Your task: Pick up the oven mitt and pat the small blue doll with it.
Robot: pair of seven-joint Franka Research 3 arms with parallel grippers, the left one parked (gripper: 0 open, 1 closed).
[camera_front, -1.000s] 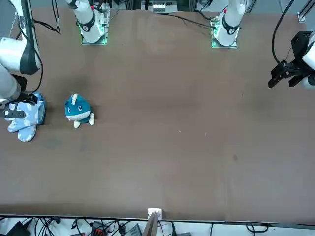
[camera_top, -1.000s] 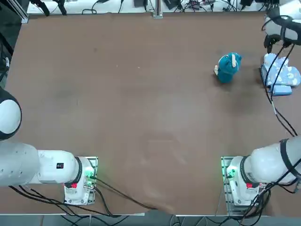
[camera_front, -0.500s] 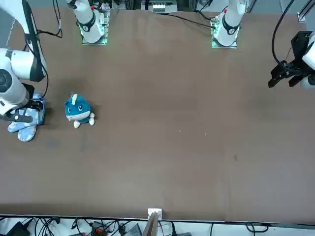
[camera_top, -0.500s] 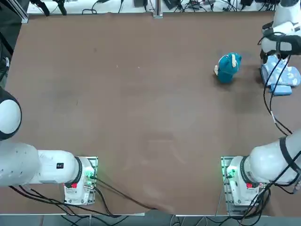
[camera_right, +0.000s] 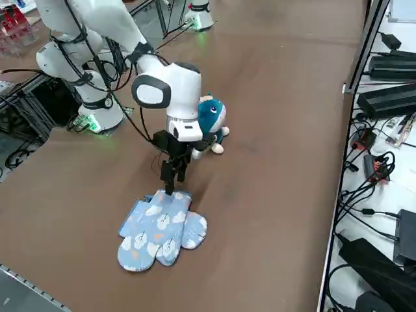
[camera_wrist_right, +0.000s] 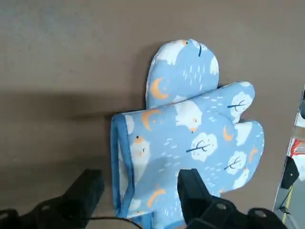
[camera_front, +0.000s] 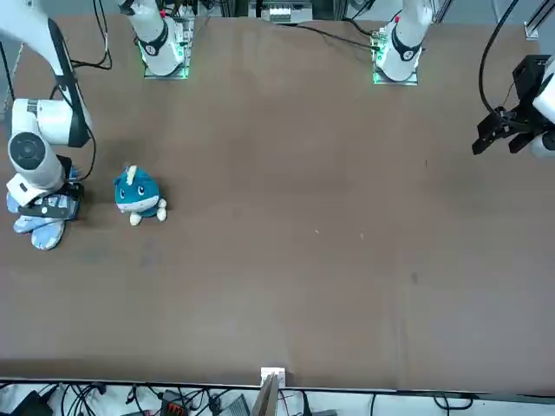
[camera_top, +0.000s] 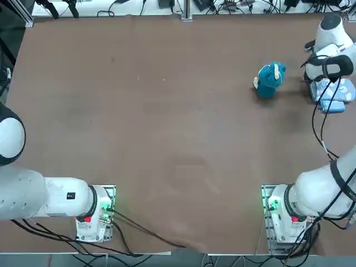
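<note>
Oven mitt (camera_wrist_right: 190, 143) lies flat on the tabletop (camera_right: 273, 208) right under the right gripper (camera_wrist_right: 140, 193), whose spread fingers straddle its cuff end empty in the wrist view, while the side view shows the small blue doll (camera_right: 211, 120) just behind the gripper.

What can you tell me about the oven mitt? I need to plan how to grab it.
The oven mitt is flat pale-blue fabric printed with white clouds, trees and orange moons, with a darker blue band along its cuff. It lies flat on the brown table near the edge, apart from the blue doll. The right gripper hangs open just above its cuff end, one finger over the fabric; nothing visibly grips it.
</note>
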